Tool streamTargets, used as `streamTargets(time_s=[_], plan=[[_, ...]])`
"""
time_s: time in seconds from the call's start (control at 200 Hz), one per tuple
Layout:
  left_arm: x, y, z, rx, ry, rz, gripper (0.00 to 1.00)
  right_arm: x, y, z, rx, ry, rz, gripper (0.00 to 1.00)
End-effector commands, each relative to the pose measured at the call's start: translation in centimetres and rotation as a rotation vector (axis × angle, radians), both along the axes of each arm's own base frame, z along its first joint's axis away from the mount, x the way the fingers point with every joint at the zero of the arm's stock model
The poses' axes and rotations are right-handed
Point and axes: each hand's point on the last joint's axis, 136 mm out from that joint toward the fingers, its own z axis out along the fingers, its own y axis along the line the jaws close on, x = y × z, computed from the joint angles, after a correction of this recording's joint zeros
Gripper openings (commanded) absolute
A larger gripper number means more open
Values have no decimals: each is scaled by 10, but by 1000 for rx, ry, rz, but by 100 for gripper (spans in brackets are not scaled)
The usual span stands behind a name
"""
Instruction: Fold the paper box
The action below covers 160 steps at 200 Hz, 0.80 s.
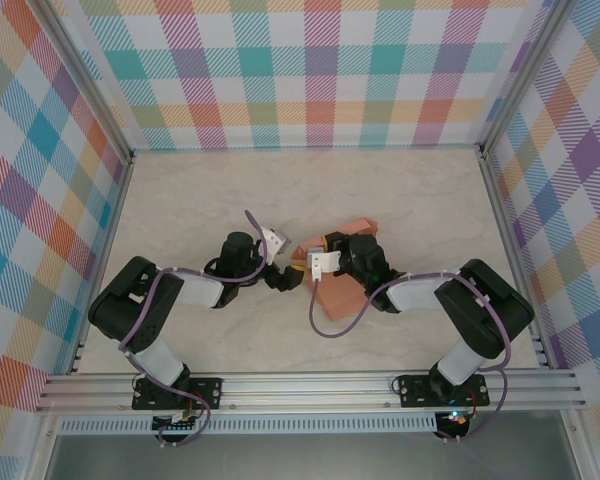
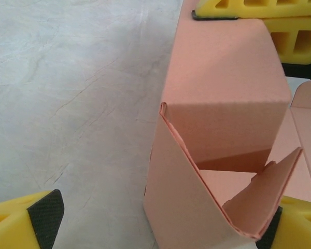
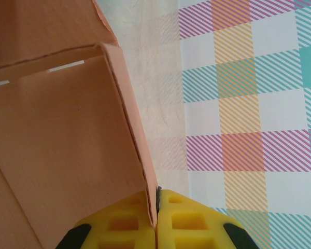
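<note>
Left wrist: left claw is sitting spread wide, straddling the paper box's open, flapped end | Right wrist: right claw is pinching one box wall's edge, checked wall showing beyond | Top: box is lying mid-worktop between both arms, bare surface running free all round

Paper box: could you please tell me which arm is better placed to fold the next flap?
Left, probably: the left gripper has jaws open astride the paper box's raised flap; the right gripper is shut on a panel, steadying it.
</note>
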Motion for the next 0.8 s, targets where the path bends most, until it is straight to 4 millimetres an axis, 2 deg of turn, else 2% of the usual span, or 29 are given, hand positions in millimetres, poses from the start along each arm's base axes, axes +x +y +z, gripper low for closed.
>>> streamTargets(time_s=[0.0,0.36,0.435,0.5,0.585,0.66,0.795], plan=[[3,-11,8,-41,-21,-2,90,-22,7,-26,6,128,41,6],[-9,-20,5,-78,-31,28,84,-22,16,-19,49,96,20,6],[-12,-17,3,-63,-28,40,84,-22,15,-19,51,93,12,6],[-13,-11,2,-56,-28,61,77,-20,13,-19,48,89,1,6],[-18,-7,2,-57,-22,72,74,-20,12,-21,42,89,-5,5],[-21,-3,6,-65,-24,83,75,-20,11,-22,41,86,-10,5],[-29,3,14,-56,-23,84,84,-19,10,-26,19,80,-6,5]])
